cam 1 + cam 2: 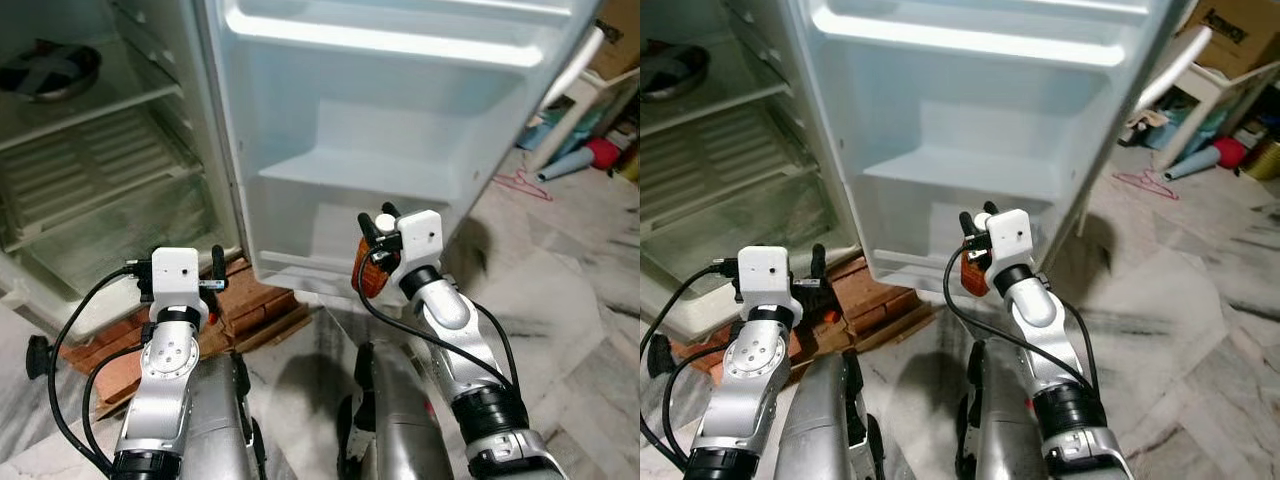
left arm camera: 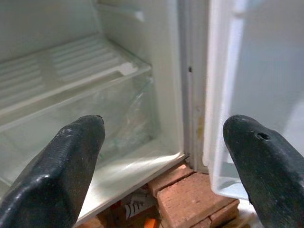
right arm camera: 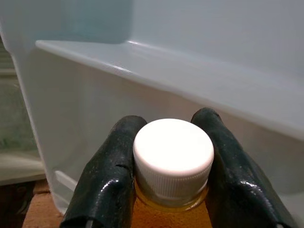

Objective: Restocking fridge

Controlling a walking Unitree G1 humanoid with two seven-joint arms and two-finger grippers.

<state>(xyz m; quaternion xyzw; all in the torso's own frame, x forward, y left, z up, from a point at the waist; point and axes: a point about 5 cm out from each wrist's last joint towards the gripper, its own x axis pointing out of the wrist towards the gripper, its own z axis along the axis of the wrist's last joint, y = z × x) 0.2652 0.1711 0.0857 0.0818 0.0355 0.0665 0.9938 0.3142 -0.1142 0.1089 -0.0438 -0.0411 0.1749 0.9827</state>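
A dark pan sat on the upper shelf of the open fridge, far left. Below it the left gripper hung released, its fingers spread wide before the bottom shelf and the bricks under the fridge. The door stood open in the middle. Right of the left arm, the right gripper was clenched on a bottle — orange contents, white cap — held upright just before the door's lower bin. Clutter lay on the marble floor, far right.
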